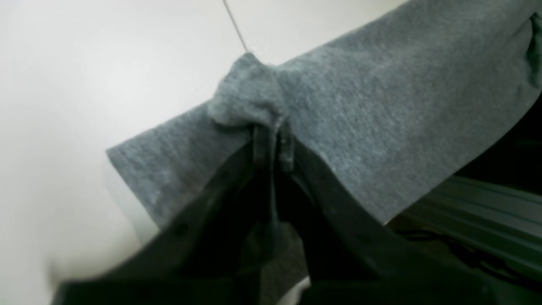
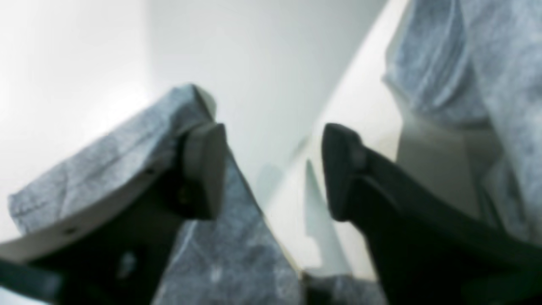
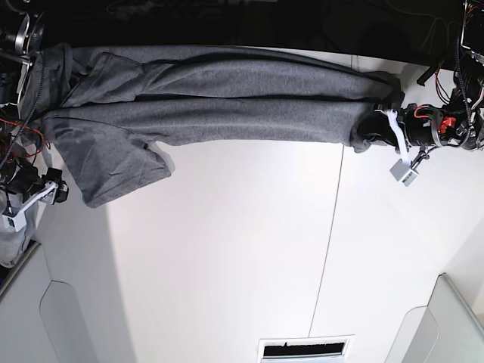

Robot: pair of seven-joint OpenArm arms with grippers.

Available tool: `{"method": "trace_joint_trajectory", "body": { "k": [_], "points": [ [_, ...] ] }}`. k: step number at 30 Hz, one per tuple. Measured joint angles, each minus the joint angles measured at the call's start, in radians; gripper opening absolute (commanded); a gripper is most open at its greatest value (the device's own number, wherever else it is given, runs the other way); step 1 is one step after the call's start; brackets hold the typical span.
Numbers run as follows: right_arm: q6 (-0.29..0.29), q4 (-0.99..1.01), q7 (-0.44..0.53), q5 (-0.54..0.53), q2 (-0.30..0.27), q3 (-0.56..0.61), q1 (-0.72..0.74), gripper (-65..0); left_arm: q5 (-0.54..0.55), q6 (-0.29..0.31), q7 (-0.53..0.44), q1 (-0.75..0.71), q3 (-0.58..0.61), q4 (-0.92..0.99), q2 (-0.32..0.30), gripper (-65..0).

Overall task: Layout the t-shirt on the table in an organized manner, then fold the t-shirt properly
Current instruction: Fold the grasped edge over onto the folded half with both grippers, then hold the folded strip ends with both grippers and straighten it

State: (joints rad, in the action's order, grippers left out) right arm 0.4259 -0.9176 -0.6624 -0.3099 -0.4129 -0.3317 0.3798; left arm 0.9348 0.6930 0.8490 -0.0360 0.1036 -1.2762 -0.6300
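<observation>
Base view: heather-grey t-shirt (image 3: 219,102) stretched 9-to-3 o'clock across worktop (image 3: 242,265) top, creased, sleeve drooping at 8, left gripper (image 1: 273,127) clamped on hem, right gripper (image 2: 273,169) jaws apart, holding nothing.

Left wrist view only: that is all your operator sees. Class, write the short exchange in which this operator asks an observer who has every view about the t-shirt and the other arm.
Operator: I see my left gripper shut on grey cloth. How does the whole t-shirt lie?
Observer: The t-shirt is stretched in a long band along the edge of the table at the top of the base view.
Operator: Is the right gripper holding the other end?
Observer: No. The right gripper has its jaws apart, with nothing between them.
</observation>
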Motion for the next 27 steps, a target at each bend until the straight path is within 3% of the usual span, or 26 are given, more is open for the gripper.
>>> {"method": "trace_joint_trajectory", "body": {
  "k": [4, 6, 8, 11, 15, 17, 20, 24, 27],
  "points": [
    [0.008, 0.079, 0.001, -0.001, 0.003, 0.000, 0.000, -26.8, 0.000, 0.000, -0.001, 0.000, 0.000, 0.000, 0.000, -65.0],
    [0.078, 0.109, 0.014, -0.030, 0.000, -0.002, 0.001, -26.8, 0.001, 0.000, -0.001, 0.000, 0.000, 0.000, 0.001, -65.0],
    [0.103, 0.127, 0.024, -0.037, 0.001, -0.002, 0.003, -26.8, 0.001, 0.000, -0.002, 0.000, 0.000, 0.000, 0.001, -65.0],
    [0.103, 0.128, 0.023, -0.042, 0.023, -0.004, 0.003, -27.0, 0.001, 0.000, -0.011, 0.000, 0.000, 0.000, 0.001, -65.0],
    [0.135, 0.128, -0.025, -0.138, 0.068, -0.002, 0.008, -28.1, 0.001, 0.000, -0.012, 0.000, 0.000, 0.000, 0.001, -65.0],
    [0.136, 0.128, -0.040, -0.153, 0.091, -0.002, 0.008, -38.5, 0.001, 0.000, -0.012, 0.000, 0.000, 0.000, 0.001, -65.0],
    [0.136, 0.129, -0.059, -0.153, 0.114, -0.001, 0.006, -65.0, 0.001, 0.000, -0.012, 0.000, 0.000, 0.000, 0.001, -65.0],
    [0.136, 0.103, -0.087, -0.161, 0.113, 0.000, 0.002, -65.0, 0.000, 0.000, -0.020, 0.000, 0.000, 0.000, 0.001, -65.0],
    [0.140, 0.034, -0.222, -0.250, 0.109, 0.000, -0.007, -65.0, 0.001, 0.000, -0.020, 0.000, 0.000, 0.000, 0.001, -65.0]
  ]
}}
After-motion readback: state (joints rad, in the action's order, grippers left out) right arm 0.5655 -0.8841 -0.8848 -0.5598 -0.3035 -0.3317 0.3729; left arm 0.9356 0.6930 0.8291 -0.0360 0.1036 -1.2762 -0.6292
